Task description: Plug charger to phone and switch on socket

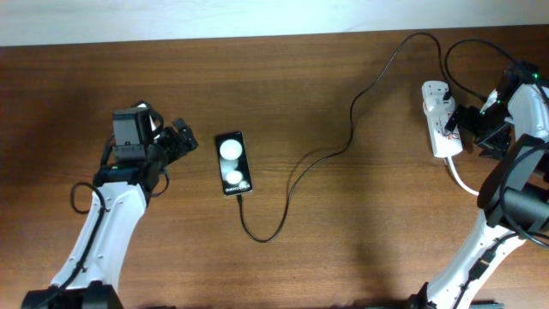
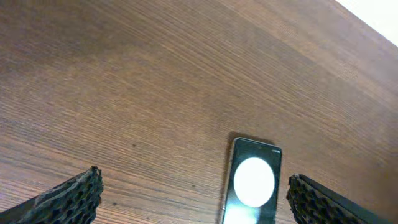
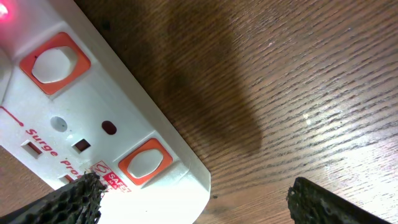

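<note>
The black phone [image 1: 232, 163] lies flat on the wooden table, with two white circles on its screen. It also shows in the left wrist view [image 2: 252, 183]. The thin black charger cable [image 1: 343, 150] runs from the white adapter [image 1: 433, 90] in a loop, and its tip meets the phone's near end. The white socket strip [image 1: 443, 124] lies at the right. In the right wrist view [image 3: 93, 118] it shows orange-framed white switches and a red light glowing at the top left. My left gripper [image 1: 183, 142] [image 2: 199, 202] is open, left of the phone. My right gripper [image 1: 476, 129] [image 3: 199, 205] is open at the strip's end, one finger over the strip.
The thick white cord [image 1: 463, 180] leaves the strip toward the front right, under my right arm. The table's far edge [image 1: 257, 39] meets a white surface at the back.
</note>
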Tool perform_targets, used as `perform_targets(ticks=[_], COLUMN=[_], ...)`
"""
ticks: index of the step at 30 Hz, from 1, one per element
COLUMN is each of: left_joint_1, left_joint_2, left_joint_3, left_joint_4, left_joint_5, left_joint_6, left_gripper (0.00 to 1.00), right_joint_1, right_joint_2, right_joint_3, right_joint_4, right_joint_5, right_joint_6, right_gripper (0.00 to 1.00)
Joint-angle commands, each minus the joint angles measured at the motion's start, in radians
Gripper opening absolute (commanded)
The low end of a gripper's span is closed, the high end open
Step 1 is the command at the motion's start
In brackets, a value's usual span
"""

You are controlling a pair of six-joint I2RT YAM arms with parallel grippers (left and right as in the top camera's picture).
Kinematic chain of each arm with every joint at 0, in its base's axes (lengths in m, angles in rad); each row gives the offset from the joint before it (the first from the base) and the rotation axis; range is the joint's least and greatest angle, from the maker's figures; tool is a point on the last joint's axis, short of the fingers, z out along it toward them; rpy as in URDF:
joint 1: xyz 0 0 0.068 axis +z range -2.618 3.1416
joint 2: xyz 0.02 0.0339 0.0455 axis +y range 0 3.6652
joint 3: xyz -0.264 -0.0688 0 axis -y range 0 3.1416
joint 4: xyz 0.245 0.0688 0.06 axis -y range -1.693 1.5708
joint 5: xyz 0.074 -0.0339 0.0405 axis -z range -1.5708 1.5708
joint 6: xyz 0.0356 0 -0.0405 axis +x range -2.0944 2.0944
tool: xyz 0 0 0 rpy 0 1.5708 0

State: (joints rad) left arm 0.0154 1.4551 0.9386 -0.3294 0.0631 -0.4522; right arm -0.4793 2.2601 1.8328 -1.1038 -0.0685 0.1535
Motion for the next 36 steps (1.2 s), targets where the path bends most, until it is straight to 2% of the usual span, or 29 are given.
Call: perform_targets(ticks=[1, 10, 17, 23, 29, 34, 36], left_joint_1=[-0.032, -0.048, -0.048, -0.048, -0.048, -0.048, -0.048], left_joint_2=[-0.022, -0.021, -0.022, -0.034, -0.079, -0.128, -0.142], left_joint_3=[-0.007, -0.012, -0.102, -0.184, -0.251, -0.282, -0.306], left_joint_4=[-0.003, -0.025, -0.001, 0.057, 0.098, 0.155, 0.205], left_joint_5=[0.0, -0.038, -0.072, -0.071, -0.051, 0.11, 0.151], left_joint_6=[0.005, 0.006, 0.007, 0.077, 0.204, 0.458, 0.499], left_gripper=[0.99, 0.99, 0.99, 0.99, 0.99, 0.99, 0.99], right_joint_1=[-0.005, -0.005, -0.005, -0.005, -0.005, -0.005, -0.005], right_joint_2=[-0.014, -0.014, -0.014, -0.014, -0.014, -0.014, -0.014], right_joint_3=[0.021, 0.021, 0.021, 0.021, 0.021, 0.021, 0.021], right_joint_4=[-0.003, -0.003, -0.003, -0.003, -0.003, -0.003, -0.003], right_joint_5=[0.02, 0.02, 0.02, 0.02, 0.02, 0.02, 0.02], right_joint_6=[-0.007, -0.007, -0.007, -0.007, -0.007, -0.007, -0.007], right_gripper=[0.99, 0.99, 0.99, 0.99, 0.99, 0.99, 0.99])
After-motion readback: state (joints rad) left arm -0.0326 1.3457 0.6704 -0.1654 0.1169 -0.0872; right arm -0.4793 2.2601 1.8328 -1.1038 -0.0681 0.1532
